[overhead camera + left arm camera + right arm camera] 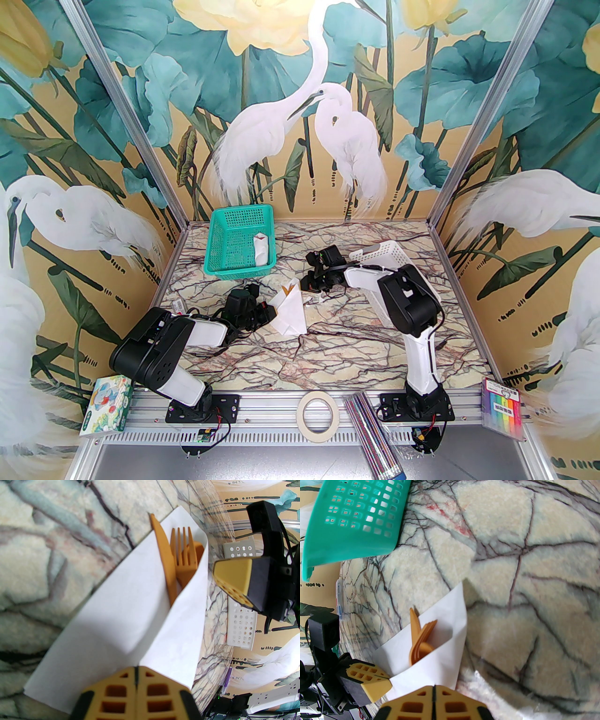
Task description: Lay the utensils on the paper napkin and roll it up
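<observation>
The paper napkin [291, 315] lies mid-table, folded over into a cone-like pocket. Inside it sit the orange-brown utensils [419, 641], their tips poking out at the far end: the knife [164, 557], the fork [184, 557] and a bit of the spoon [198, 550] behind the fork. My left gripper [137, 679] is shut, pinching the near fold of the napkin. At the napkin's right edge, my right gripper [433, 689] is shut too. Whether it grips the paper I cannot tell. Seen from the left wrist, a right fingertip [234, 578] stands just off the paper.
A green basket [220, 262] at the back left holds another white rolled bundle [261, 251]. A white basket [389, 253] stands behind the right arm. On the front rail lie a tape roll [318, 415], pens [370, 433] and two small boxes.
</observation>
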Motion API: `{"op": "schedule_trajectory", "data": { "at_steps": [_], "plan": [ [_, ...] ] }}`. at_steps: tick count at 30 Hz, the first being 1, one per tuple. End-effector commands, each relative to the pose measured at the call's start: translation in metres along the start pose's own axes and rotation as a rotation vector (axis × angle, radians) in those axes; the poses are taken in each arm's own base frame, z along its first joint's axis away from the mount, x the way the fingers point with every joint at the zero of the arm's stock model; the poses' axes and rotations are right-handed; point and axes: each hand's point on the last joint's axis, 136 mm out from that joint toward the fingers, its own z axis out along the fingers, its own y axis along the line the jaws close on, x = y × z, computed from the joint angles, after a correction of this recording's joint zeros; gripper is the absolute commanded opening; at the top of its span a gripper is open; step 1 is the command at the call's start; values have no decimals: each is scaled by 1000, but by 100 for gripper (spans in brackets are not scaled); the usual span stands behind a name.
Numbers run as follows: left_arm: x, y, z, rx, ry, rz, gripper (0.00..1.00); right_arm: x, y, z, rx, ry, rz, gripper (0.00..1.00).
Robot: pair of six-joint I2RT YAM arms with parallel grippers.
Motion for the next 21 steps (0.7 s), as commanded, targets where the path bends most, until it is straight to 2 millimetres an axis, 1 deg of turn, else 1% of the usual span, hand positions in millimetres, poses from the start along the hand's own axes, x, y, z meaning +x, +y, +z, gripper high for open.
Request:
{"op": "schedule_trajectory", "data": {
  "at_steps": [1, 12, 17, 21],
  "plan": [
    [14, 28, 2, -109, 42, -16, 0, -7, 0, 3, -6, -2, -26, 10],
    [15, 29, 2, -112, 43, -15, 0, -3, -19, 14, 47, 22, -9, 10],
    [15, 29, 2, -112, 44, -15, 0, 0, -29, 15, 81, 34, -5, 10],
    [15, 29, 2, -113, 44, -16, 0, -1, -29, 11, 94, 32, -7, 10]
  ]
}}
